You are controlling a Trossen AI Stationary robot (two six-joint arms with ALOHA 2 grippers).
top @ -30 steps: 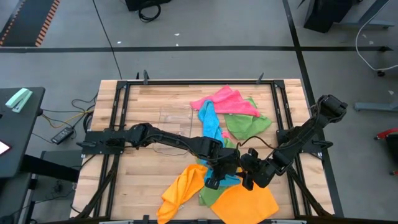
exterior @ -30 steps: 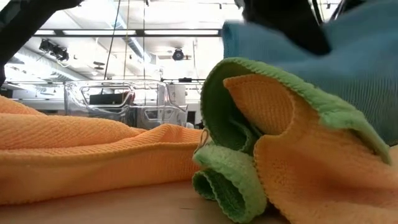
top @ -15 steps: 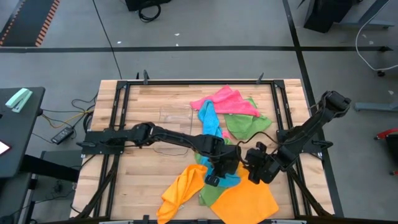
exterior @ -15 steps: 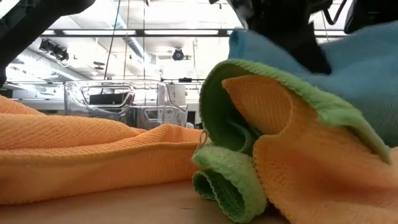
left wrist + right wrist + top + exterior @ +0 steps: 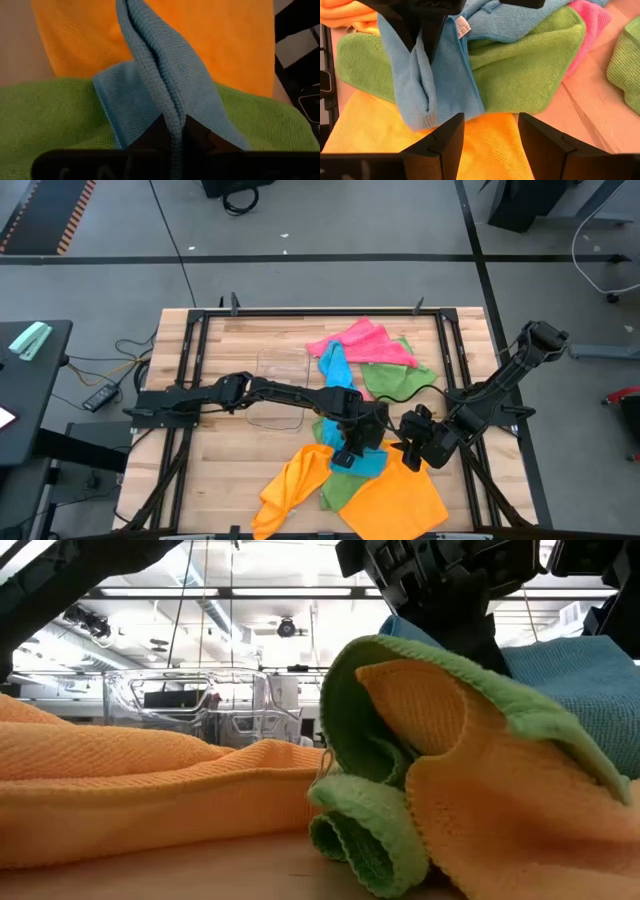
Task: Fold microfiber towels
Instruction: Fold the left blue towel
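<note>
We see an orange towel [image 5: 290, 485] bunched at the table's [image 5: 230, 470] front left, with a clear plastic tray [image 5: 280, 365] farther back. At the middle, the left gripper [image 5: 345, 452] is clenched on a fold of the sky-blue towel [image 5: 340, 385], lifting it above a green towel [image 5: 340, 490]. Just to its right, the right gripper [image 5: 408, 452] hovers with fingers parted, grasping nothing, over a second orange towel [image 5: 400, 498]. Toward the back right lie a pink towel [image 5: 365, 340] and another green towel [image 5: 395, 380], overlapping.
</note>
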